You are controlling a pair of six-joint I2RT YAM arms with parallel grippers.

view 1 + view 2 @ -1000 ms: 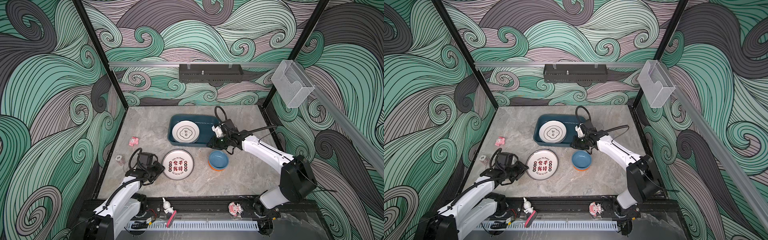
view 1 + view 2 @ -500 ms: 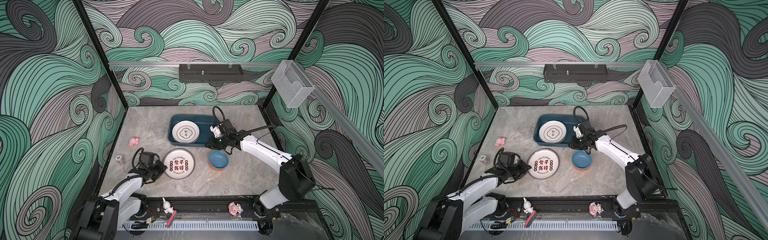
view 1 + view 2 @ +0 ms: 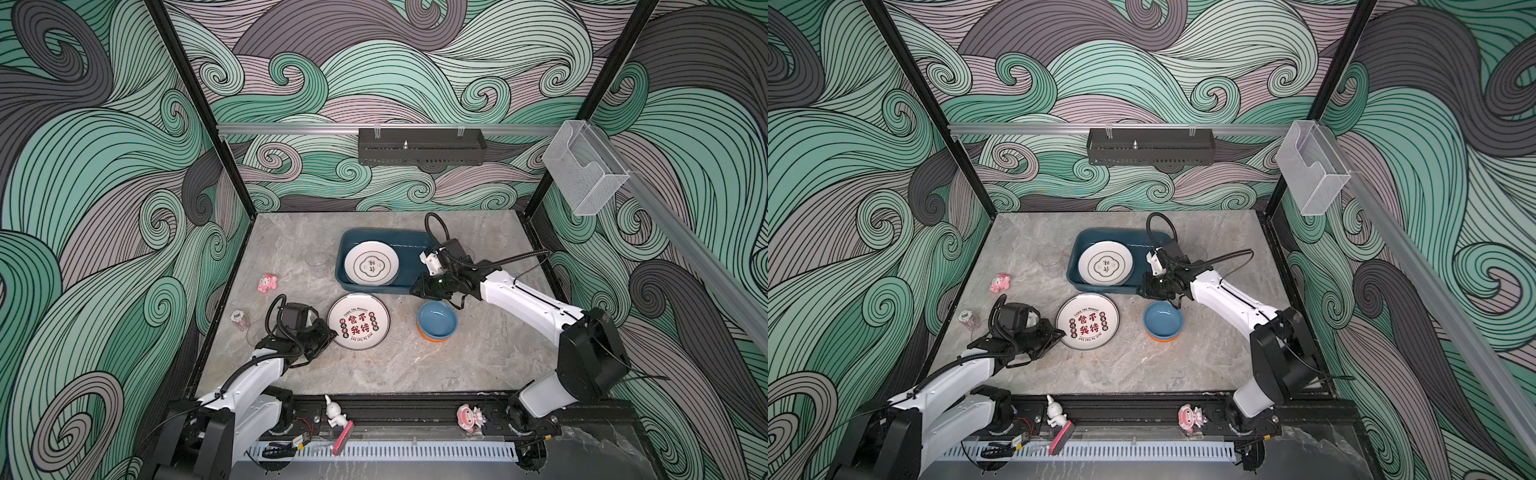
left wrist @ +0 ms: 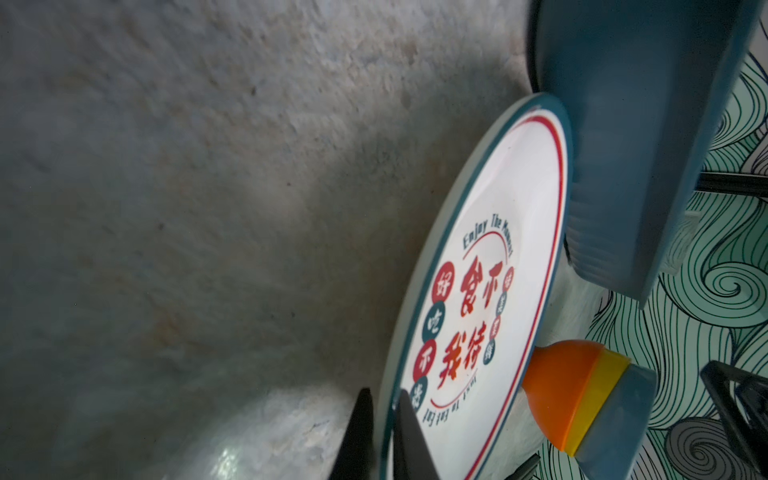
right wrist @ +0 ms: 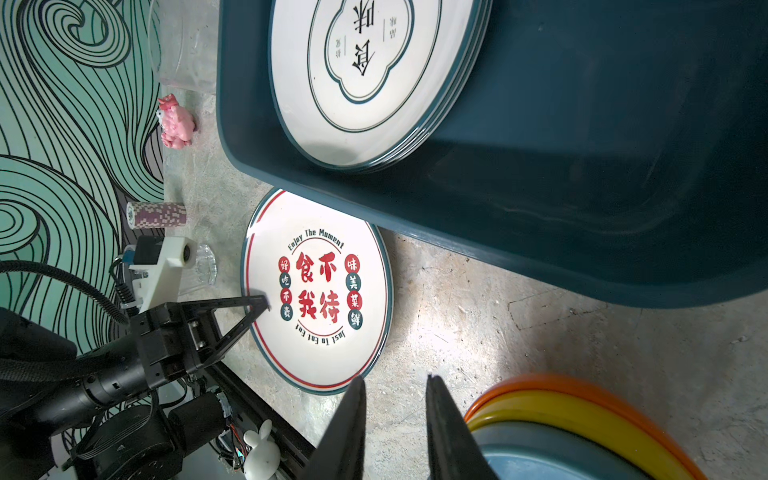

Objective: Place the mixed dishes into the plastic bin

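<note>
Two left fingers pinching plate rim

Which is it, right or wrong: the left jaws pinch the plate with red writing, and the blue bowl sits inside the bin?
Not quite. The left jaws pinch the plate with red writing, but the blue bowl sits outside the bin, as both top views show.

On my grey desk, left of centre in both top views, a pink figurine sits above a chip stack. A white rabbit and a pink doll stand on the lower rail. A black tray hangs upper centre, a clear box upper right.
</note>
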